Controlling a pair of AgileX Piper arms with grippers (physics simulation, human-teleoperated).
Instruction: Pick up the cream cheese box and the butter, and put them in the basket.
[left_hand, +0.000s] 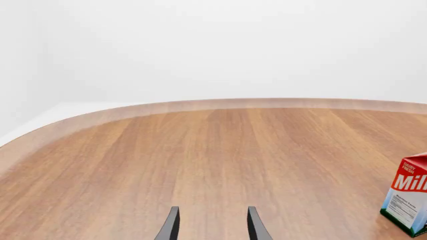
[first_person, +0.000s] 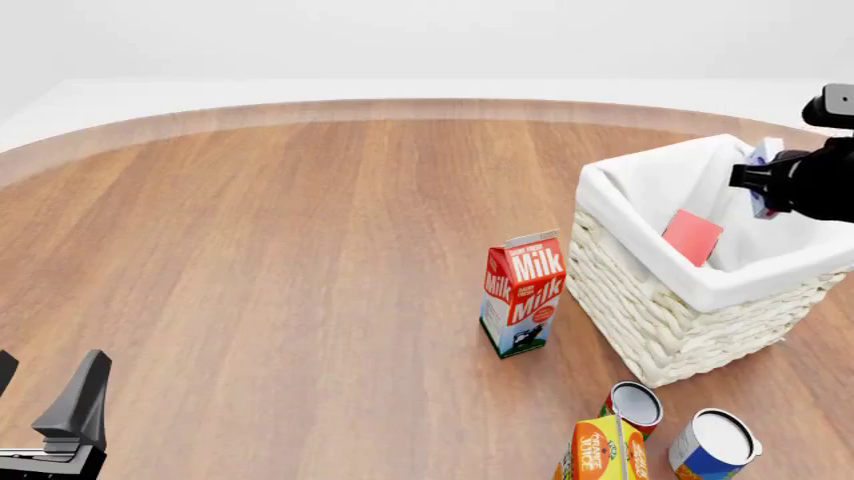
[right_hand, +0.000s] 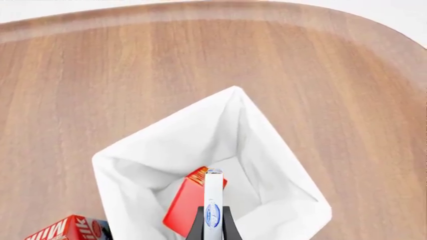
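Note:
The white wicker basket (first_person: 667, 310) stands at the right of the table; its cloth liner shows in the right wrist view (right_hand: 133, 170). The red butter box (first_person: 693, 237) lies tilted inside it and also shows in the right wrist view (right_hand: 181, 207). My right gripper (first_person: 755, 181) hovers over the basket's far side, shut on the cream cheese box (first_person: 765, 153), a thin white box with a blue mark, seen edge-on in the right wrist view (right_hand: 213, 192). My left gripper (first_person: 47, 388) is open and empty at the near left, over bare wood (left_hand: 213, 225).
A red-and-white milk carton (first_person: 523, 295) stands just left of the basket and shows in the left wrist view (left_hand: 408, 200). Two cans (first_person: 635, 405) (first_person: 714, 442) and an orange juice carton (first_person: 601, 452) stand in front of the basket. The table's curved far edge (first_person: 400, 108) runs across the back.

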